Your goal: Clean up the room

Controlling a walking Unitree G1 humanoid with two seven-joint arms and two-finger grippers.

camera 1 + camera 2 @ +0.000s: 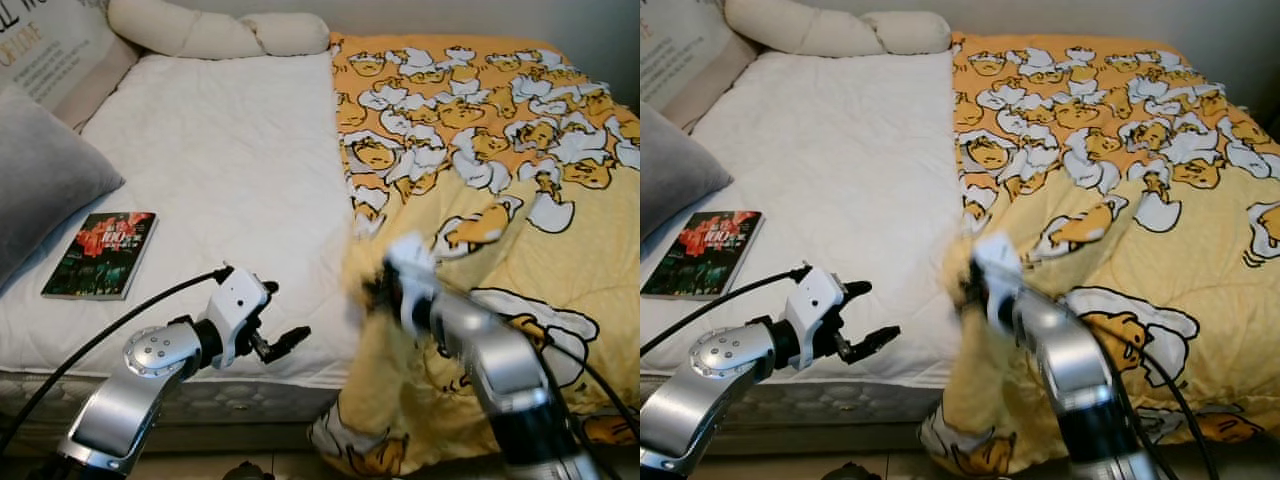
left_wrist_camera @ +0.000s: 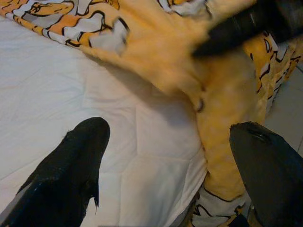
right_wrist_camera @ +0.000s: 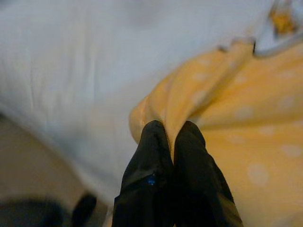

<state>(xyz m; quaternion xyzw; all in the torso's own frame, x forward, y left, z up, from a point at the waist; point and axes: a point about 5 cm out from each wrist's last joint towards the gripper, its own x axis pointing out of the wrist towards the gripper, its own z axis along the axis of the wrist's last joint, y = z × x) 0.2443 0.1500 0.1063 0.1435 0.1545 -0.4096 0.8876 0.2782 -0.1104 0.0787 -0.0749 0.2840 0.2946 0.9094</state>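
Right wrist view: your right gripper [image 3: 171, 135] pinches the yellow blanket [image 3: 246, 142].
Left gripper [image 2: 165, 156]: spread open, holding nothing.
Risk: thin fold may slip if you tug hard.

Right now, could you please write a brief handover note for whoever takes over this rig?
Right gripper: shut on the yellow blanket, pinching a fold at its edge near the foot of the bed.
Left gripper: open, holding nothing, above the white mattress beside that edge.
Done: blanket covers the right half of the bed, part hanging over the foot.
Left: spread the blanket over the bare half; a book lies there, beside a grey pillow.
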